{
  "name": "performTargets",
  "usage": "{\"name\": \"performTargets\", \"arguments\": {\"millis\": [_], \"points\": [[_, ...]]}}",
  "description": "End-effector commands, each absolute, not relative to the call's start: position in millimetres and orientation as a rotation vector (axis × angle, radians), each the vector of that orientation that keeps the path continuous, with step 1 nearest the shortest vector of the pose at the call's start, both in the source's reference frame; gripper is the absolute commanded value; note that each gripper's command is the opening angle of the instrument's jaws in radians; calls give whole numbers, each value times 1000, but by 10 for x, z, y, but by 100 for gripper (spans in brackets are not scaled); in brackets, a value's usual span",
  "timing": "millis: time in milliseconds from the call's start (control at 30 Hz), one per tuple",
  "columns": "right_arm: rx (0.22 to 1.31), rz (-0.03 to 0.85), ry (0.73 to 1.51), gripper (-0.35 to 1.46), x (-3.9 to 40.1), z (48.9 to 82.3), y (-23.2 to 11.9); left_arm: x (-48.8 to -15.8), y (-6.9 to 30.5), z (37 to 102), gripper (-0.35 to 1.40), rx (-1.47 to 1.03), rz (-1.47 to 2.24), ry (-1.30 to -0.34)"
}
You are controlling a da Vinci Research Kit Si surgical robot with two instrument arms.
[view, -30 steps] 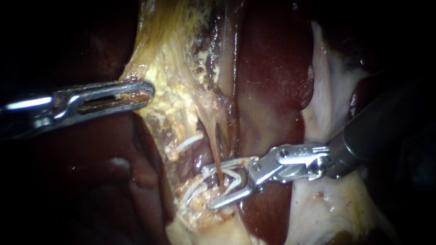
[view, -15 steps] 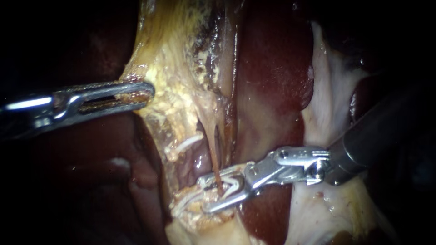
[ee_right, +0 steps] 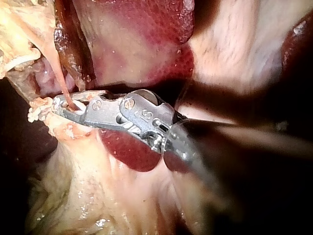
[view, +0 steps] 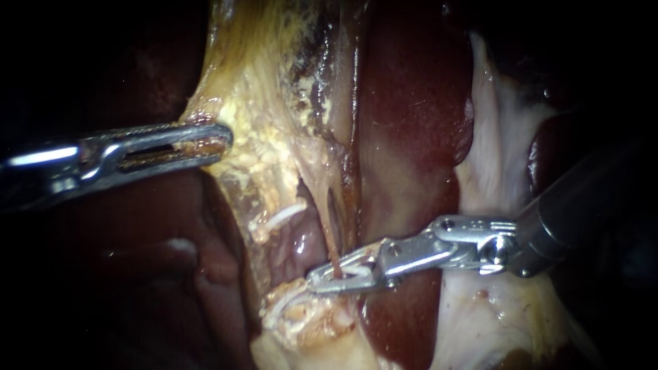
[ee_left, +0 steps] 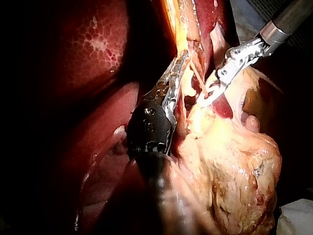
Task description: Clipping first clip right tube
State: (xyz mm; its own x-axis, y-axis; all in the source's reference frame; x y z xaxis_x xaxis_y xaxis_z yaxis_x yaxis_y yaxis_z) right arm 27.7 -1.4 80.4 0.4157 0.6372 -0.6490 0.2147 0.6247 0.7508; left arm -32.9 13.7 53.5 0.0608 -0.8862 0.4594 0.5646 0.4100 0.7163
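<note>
One thin reddish-brown tube (view: 330,236) runs down from the yellowish fatty tissue (view: 264,103) and ends between the jaws of the right instrument (view: 315,279), low in the middle of the endoscope view, just beside the edge of the dark red liver (view: 411,103). A white clip (view: 351,271) lies inside those jaws, and the tube passes through it. The jaws are drawn nearly together, pressing the clip from both sides, with only a narrow slit between them. The right wrist view shows the same grip from close by: the tube (ee_right: 59,78) comes down at a slant into the tip of the right instrument (ee_right: 57,103), a little of the white clip (ee_right: 78,105) shows at the jaw's edge, and crumbly pale tissue sits just beside and under the tip, with the liver (ee_right: 146,29) ahead of it. A second, paler strand lies just beside the tube on its right in the endoscope view. Well apart from this, the left instrument (view: 225,140) comes in level from the left. Its long slotted jaws are closed on the edge of the yellowish fatty tissue, and brownish tissue shows through the slot. In the left wrist view the left instrument (ee_left: 182,58) lies along that tissue, with the right instrument (ee_left: 205,100) and its clip (ee_left: 209,93) near its jaws.
</note>
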Motion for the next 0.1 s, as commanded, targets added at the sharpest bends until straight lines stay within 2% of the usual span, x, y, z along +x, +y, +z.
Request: {"name": "performTargets", "arguments": {"millis": [33,100], "points": [[898,314,1142,-35,277,804,-14,-329,137,535,-35,394,-1141,-1008],[897,313,1142,-35,277,804,-14,-329,138,536,-35,394,-1141,-1008]]}}
